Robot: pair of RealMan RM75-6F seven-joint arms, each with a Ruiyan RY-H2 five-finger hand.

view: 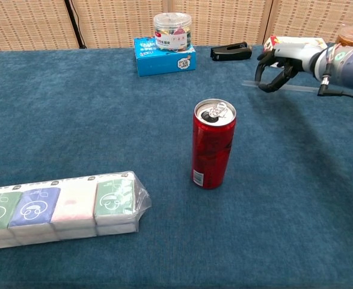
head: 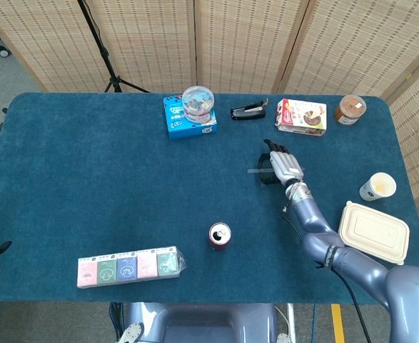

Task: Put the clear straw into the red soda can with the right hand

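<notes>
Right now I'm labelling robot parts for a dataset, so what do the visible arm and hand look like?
Only the right arm shows. Its links are smooth, rounded, glossy blue-grey, joined by bulbous segments. The right hand has a silver-grey back and dark, black fingers. A thin black cable runs along the forearm, and the wrist cuff bears small red and green marks. No sleeve or covering.
</notes>
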